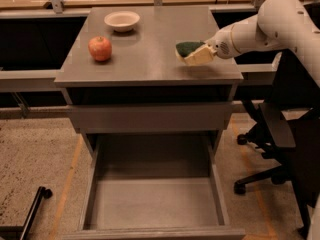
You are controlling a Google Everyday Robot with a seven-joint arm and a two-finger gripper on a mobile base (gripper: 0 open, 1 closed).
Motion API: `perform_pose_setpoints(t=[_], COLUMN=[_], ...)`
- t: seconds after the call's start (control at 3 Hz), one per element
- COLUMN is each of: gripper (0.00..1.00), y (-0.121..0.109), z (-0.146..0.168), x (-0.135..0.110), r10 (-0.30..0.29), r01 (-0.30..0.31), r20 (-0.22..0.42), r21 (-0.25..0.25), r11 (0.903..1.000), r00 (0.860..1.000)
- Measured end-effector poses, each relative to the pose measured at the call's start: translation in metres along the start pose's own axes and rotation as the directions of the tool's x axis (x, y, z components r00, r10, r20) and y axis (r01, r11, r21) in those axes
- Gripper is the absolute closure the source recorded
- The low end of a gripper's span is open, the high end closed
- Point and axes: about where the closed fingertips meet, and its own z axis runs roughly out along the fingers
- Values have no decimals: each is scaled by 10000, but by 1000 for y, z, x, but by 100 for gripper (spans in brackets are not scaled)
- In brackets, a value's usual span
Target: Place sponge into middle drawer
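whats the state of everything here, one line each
sponge: held tilted in the gripper, just above the cabinet top
gripper: shut on the sponge, over the cabinet top's right side
middle drawer: pulled open, floor bare
top drawer: closed
apple: resting on the cabinet top
bowl: upright, empty

You've got no readable txt here: no labels, brands, nos. or signs on anything in view. FYI the gripper (204, 55) is over the right side of the surface (150, 59), near its front edge, clamped on the sponge (189, 49). Neither has any marking you can read.
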Motion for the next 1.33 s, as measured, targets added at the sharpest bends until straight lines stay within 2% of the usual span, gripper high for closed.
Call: perform_pose_setpoints(t=[0.33,0.67,1.0,1.33], gripper=[100,100,100,100], y=[31,61,92,100], z=[-36,-62,-76,-77], x=[22,54,104,104], r10=[-297,-607,-393,-663], r01=[272,445,-87,94], r20=[-660,-1210,-1619,-1722], r21=[-371,-1321,-2856,-3119], r11=[9989,9902,9583,9501], r00=[9974,9908,9860,9828])
